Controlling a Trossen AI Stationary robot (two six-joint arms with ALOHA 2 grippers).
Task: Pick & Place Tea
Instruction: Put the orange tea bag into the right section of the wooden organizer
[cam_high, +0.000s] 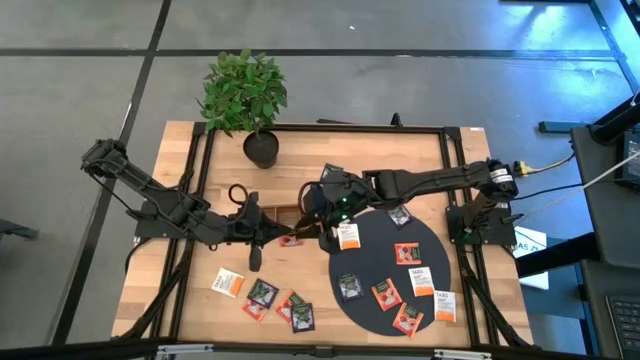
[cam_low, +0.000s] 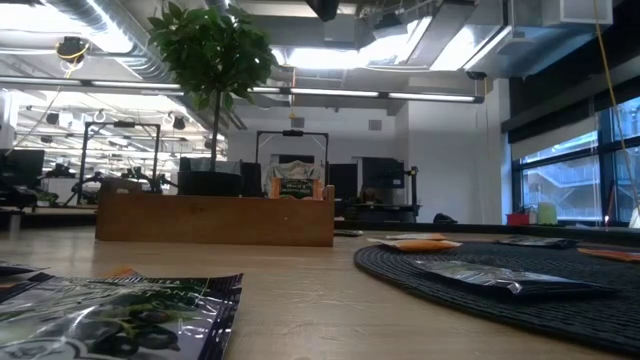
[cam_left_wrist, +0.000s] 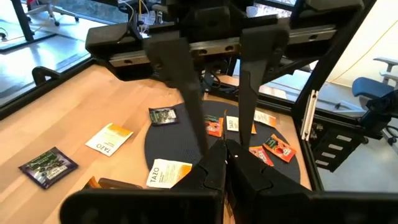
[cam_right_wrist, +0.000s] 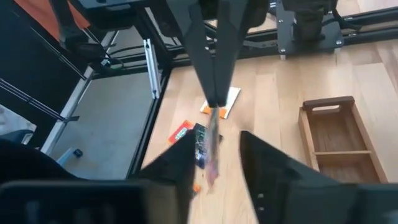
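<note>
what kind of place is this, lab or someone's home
Most likely a robotics lab in an open-plan office, not a home. The low view shows exposed ceiling ducts, strip lights and rows of workstations behind the wooden table.

Your left arm reaches in from the table's left, its gripper (cam_high: 288, 238) shut, fingertips pressed together. Your right arm stretches in from the right side, elbow bent, right gripper (cam_high: 322, 236) pointing mostly sideways just beside the left one, jaws apart.
</note>
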